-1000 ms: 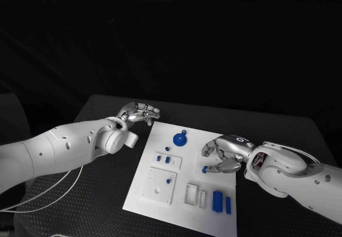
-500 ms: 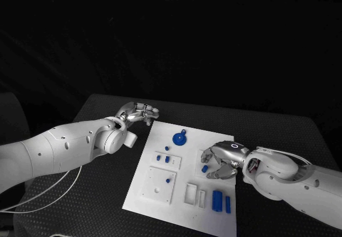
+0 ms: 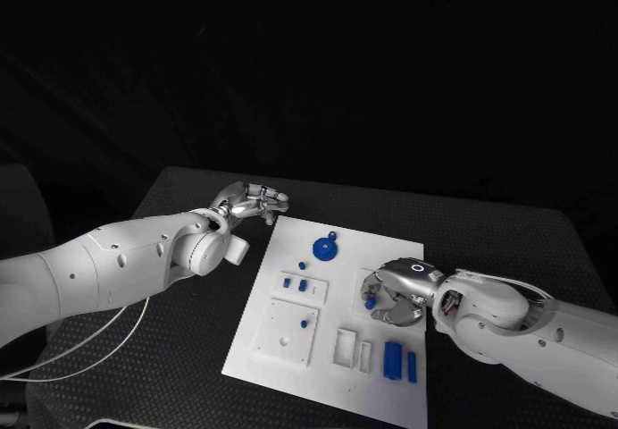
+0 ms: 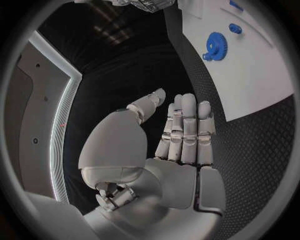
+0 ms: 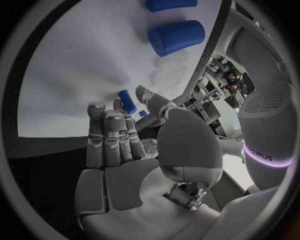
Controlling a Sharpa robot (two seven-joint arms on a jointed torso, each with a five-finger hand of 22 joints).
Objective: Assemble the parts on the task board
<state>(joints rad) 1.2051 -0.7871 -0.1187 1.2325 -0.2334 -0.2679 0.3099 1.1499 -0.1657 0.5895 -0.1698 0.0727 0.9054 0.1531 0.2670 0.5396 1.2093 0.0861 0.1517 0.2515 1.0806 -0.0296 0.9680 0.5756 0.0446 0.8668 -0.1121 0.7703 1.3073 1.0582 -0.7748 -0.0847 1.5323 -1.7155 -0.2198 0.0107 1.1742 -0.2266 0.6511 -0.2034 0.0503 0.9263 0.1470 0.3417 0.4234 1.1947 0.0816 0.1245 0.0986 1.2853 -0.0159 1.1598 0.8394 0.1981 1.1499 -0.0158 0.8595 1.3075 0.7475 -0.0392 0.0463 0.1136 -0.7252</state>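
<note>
Standing between the fingertips of the right hand [image 3: 393, 299], a small blue peg [image 5: 127, 101] is not yet gripped, its long axis running up along the fingers toward the task board [image 3: 373, 259] beneath the palm; which way it tilts against the board I cannot tell. Beyond those fingertips lie a short blue cylinder [image 5: 177, 36] and a blue bar [image 5: 170, 4], both on the white board with their long axes crosswise to the fingers. On the right wrist housing, grey lettering is too bent to read. Off the board's far corner, the left hand [image 3: 253, 205] hovers over the dark surface [image 3: 193, 357], holding nothing, fingers straight and close together, with a blue gear [image 4: 215, 47] lying flat on the board just past its fingertips.
</note>
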